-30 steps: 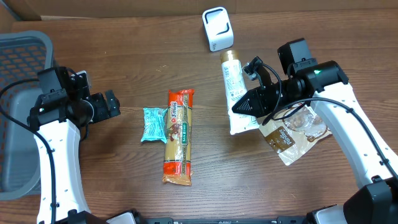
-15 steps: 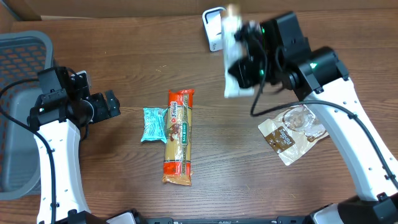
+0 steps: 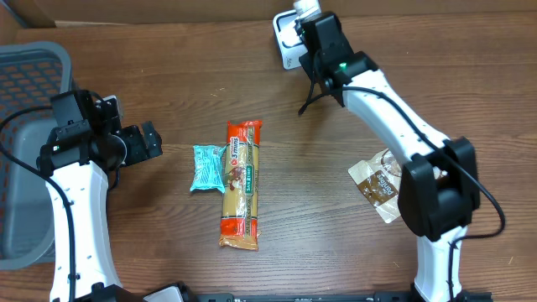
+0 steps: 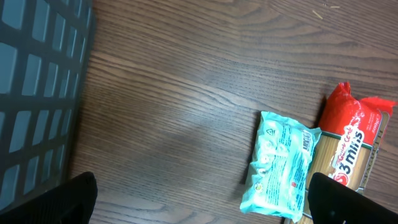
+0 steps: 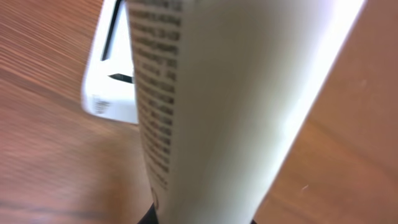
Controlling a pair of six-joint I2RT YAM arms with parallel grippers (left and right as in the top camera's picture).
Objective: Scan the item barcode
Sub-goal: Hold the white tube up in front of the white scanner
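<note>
a: what has the right claw (image 3: 317, 32) got?
b: it's clamped almost closed on the white tube (image 5: 205, 106). the tube sticks out ahead of its fingers, small print facing the wrist camera.
a: and the scanner?
b: the white scanner (image 5: 109, 74) sits just beyond the tube. touching or not, i can't tell.
a: the left claw?
b: the left claw (image 3: 153, 141) is spread wide and holds nothing. 1 teal packet (image 4: 280, 165) lies ahead of it, touching a red pasta pack (image 4: 354, 146). a grey basket (image 4: 37, 93) is off to its other side.
</note>
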